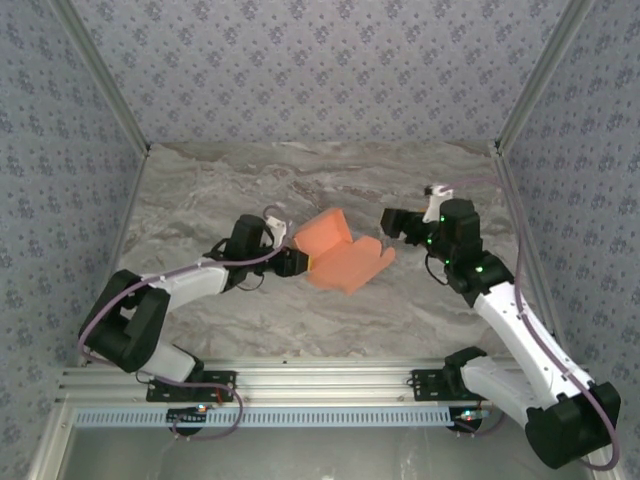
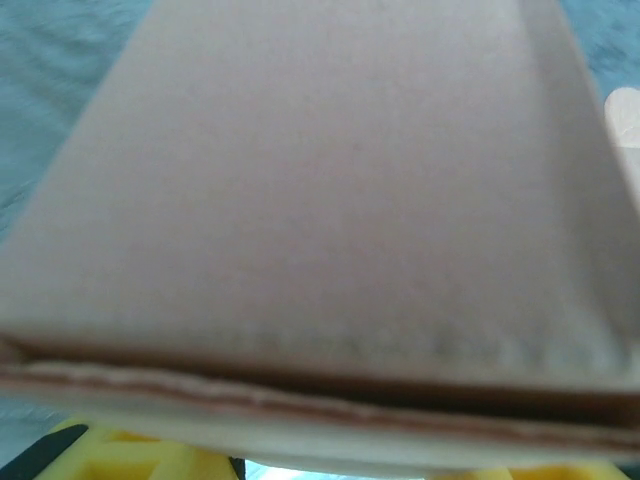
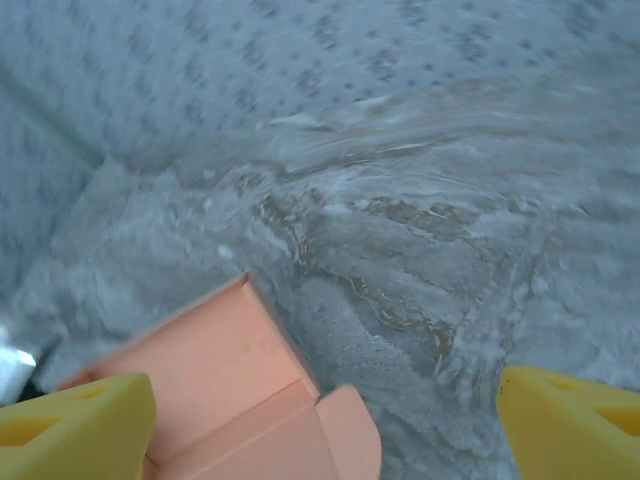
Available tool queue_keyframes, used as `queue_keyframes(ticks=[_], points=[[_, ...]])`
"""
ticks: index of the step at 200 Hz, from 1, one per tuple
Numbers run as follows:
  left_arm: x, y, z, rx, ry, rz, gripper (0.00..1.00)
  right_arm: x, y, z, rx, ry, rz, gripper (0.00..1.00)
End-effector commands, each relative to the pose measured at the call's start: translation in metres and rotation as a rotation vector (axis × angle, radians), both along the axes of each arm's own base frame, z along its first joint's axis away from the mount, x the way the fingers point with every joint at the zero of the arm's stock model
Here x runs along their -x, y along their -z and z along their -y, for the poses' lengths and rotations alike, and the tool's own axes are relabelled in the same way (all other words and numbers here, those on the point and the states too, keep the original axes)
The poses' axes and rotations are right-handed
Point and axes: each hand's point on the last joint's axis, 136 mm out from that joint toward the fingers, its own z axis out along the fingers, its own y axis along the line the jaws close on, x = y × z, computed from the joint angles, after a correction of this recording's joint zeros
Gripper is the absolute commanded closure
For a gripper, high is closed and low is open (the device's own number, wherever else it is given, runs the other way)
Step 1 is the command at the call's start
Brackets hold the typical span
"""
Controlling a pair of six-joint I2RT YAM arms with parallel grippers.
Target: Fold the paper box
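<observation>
1. The paper box (image 2: 320,200) is blurred in the left wrist view and overruns every edge but the bottom.
2. From above, the left gripper (image 1: 297,262) jaws meet the box at its left end.
3. The right wrist view's bottom edge cuts off the right gripper (image 3: 325,400) fingers (image 3: 75,420) and the box.

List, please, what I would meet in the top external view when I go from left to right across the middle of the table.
left gripper → paper box → right gripper
</observation>
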Motion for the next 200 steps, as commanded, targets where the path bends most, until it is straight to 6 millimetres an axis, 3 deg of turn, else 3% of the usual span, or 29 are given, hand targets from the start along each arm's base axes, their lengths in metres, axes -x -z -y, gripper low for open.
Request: queue_keyframes(ticks=[1,22,50,92,135,153,166,186,197,200], points=[[-0.031,-0.038,0.000,0.073,-0.201,0.134,0.64,0.022,0.040,-0.009,-0.385,0.130,-0.332,0.11],[-0.036,-0.033,0.006,0.070,-0.249,0.126,0.64,0.030,0.061,-0.029,-0.552,0.155,-0.486,0.17],[-0.037,-0.024,0.017,0.106,-0.302,0.098,0.67,0.041,0.085,-0.030,-0.410,0.241,-0.559,0.19],[-0.036,-0.029,0.020,0.121,-0.328,0.111,0.67,0.035,0.107,-0.042,-0.434,0.225,-0.622,0.23],[-0.030,-0.028,0.021,0.144,-0.335,0.086,0.66,0.022,0.106,-0.053,-0.422,0.176,-0.610,0.55],[-0.030,-0.028,0.022,0.151,-0.334,0.084,0.63,0.017,0.108,-0.055,-0.379,0.161,-0.612,0.74],[-0.029,-0.027,0.023,0.151,-0.334,0.078,0.56,0.015,0.110,-0.055,-0.352,0.154,-0.619,0.85],[-0.028,-0.029,0.028,0.178,-0.315,0.063,0.32,0.011,0.110,-0.056,-0.298,0.122,-0.619,0.94],[-0.025,-0.034,0.032,0.207,-0.295,0.058,0.04,0.008,0.111,-0.051,-0.230,0.111,-0.613,0.95],[-0.024,-0.035,0.032,0.213,-0.292,0.056,0.01,0.008,0.111,-0.050,-0.208,0.110,-0.614,0.96]])
